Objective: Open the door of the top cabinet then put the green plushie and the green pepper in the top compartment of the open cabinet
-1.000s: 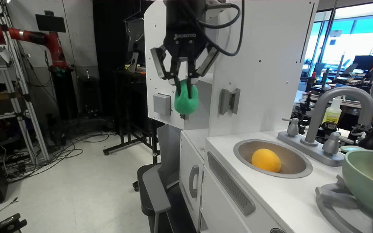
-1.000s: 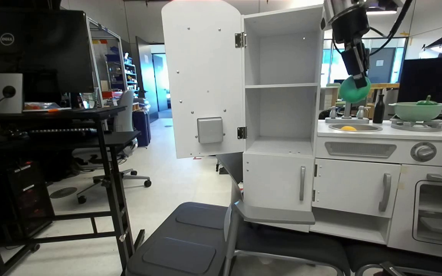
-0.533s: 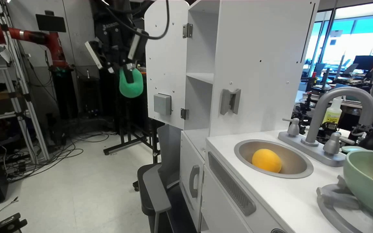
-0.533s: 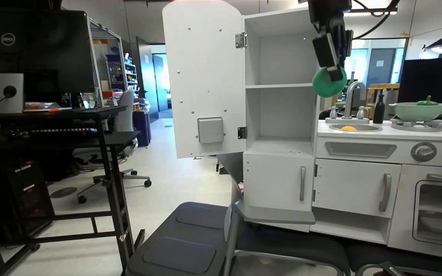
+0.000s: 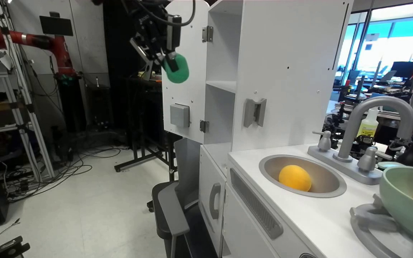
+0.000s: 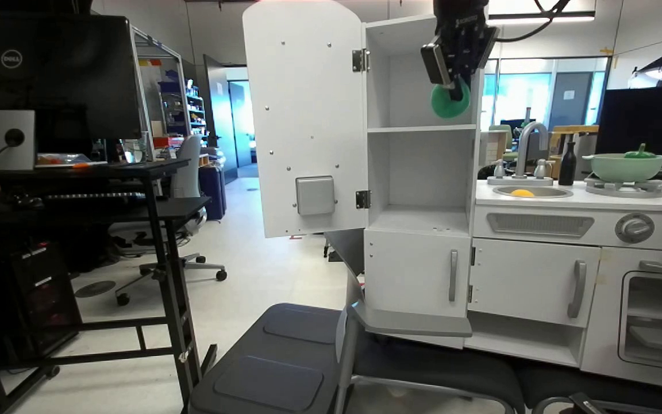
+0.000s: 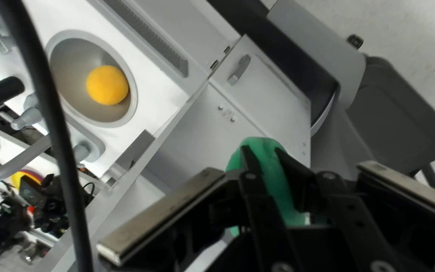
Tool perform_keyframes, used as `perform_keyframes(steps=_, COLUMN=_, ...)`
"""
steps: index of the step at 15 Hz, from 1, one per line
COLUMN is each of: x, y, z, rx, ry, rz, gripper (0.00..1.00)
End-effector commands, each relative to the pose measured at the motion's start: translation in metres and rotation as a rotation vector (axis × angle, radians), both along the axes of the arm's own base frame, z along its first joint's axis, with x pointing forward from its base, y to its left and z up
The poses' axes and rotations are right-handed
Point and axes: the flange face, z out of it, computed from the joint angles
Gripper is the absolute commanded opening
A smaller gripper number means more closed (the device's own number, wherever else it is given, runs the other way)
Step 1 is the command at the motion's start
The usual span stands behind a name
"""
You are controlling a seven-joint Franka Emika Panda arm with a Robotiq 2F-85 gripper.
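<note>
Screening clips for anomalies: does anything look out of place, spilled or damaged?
No spill or damage stands out. In an exterior view, cables lie tangled across the floor, looking untidy; the green plushie, pinched in the hand, looks normal.

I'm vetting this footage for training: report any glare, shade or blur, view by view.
In an exterior view, the glass windows wash out toward white and the black metal gripper partly melts into the tall black backdrop; in an exterior view, the long white light strip glares; in the wrist view, the rounded green plushie looks soft-edged, possibly out of focus.
</note>
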Motion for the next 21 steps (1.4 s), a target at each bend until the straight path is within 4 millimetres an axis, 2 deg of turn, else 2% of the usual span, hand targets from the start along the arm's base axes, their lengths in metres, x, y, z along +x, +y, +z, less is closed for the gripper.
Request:
perform_keyframes(steps=1, x=0.067, y=-0.022, z=-0.005, rx=-0.023, ry=-0.160, rz=-0.115, gripper=0.04)
perform_keyframes(steps=3, x=0.096, y=-0.036, z=-0.018, rx=-0.038, ry=-0.248, rz=-0.173, gripper=0.04)
perform_keyframes(steps=5, x=0.122, y=-0.032, z=-0.018, rx=-0.070, ry=-0.334, rz=-0.217, gripper=0.04)
perform_keyframes(steps=8, x=0.146, y=-0.022, z=-0.031, rx=-0.123, ry=-0.435, rz=-0.246, gripper=0.04)
perform_keyframes(steps=9, x=0.151, y=-0.024, z=-0.042, rx=-0.133, ry=-0.455, rz=-0.257, gripper=0.04)
perform_keyframes(steps=11, x=0.161, y=-0.015, z=-0.049, rx=-0.159, ry=-0.484, rz=-0.277, gripper=0.04)
perform_keyframes(steps=12, x=0.164, y=-0.015, z=-0.057, rx=-0.163, ry=-0.496, rz=-0.285, gripper=0.40)
perform_keyframes(steps=13, x=0.167, y=-0.015, z=-0.062, rx=-0.166, ry=-0.507, rz=-0.295, gripper=0.41)
perform_keyframes(steps=16, x=0.176, y=-0.013, z=-0.072, rx=-0.175, ry=-0.531, rz=-0.315, gripper=0.63)
perform_keyframes(steps=21, x=0.183, y=-0.012, z=-0.075, rx=-0.183, ry=-0.542, rz=-0.320, gripper=0.99)
